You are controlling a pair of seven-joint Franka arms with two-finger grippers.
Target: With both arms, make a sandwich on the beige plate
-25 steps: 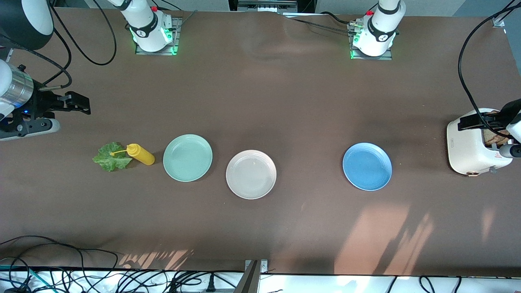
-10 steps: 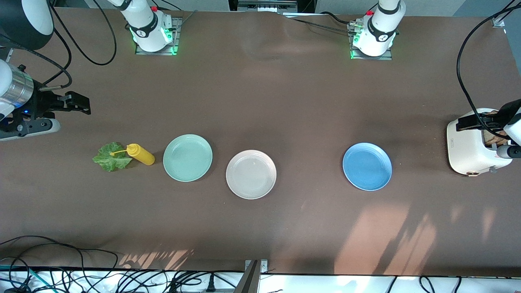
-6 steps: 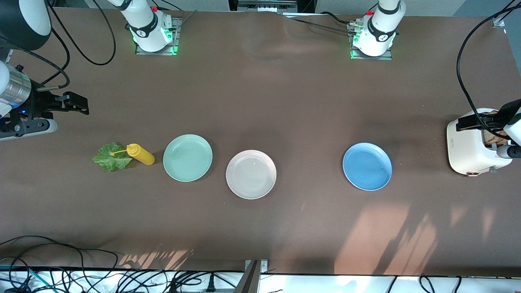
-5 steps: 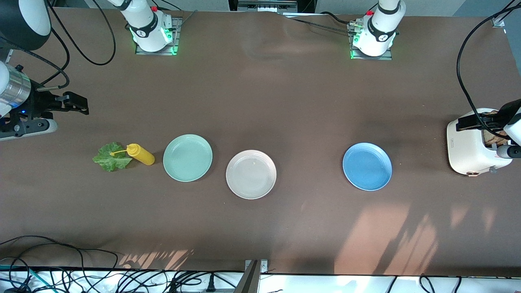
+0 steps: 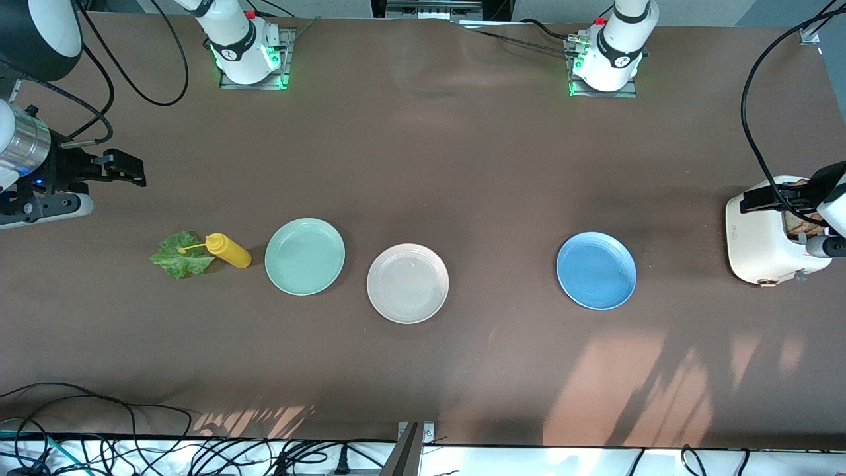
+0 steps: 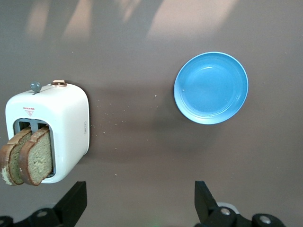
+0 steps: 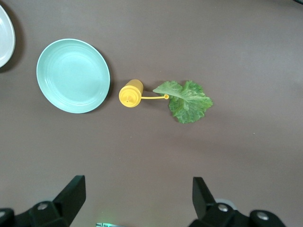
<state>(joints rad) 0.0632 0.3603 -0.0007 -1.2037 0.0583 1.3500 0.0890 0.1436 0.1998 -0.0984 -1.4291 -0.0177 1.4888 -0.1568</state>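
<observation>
The beige plate [image 5: 408,283] lies bare at mid-table; its rim also shows in the right wrist view [image 7: 4,38]. Two brown bread slices [image 6: 26,156] stick up from the slots of a white toaster [image 5: 760,238] at the left arm's end of the table. My left gripper [image 5: 770,197] hangs open over the toaster, with only bare table between its fingers [image 6: 140,201]. A ruffled green lettuce leaf [image 5: 177,256] lies flat at the right arm's end [image 7: 188,100]. My right gripper [image 5: 122,170] hovers open and holds nothing [image 7: 137,194], over bare table beside the leaf.
A mint green plate [image 5: 305,256] lies between the lettuce and the beige plate. A yellow squeeze bottle [image 5: 228,250] stands beside the leaf, its tethered cap resting on it. A blue plate [image 5: 596,270] lies between the beige plate and the toaster. Cables run along the table's near edge.
The right gripper has stayed in place. The left gripper has barely shifted. Nothing on the table has moved.
</observation>
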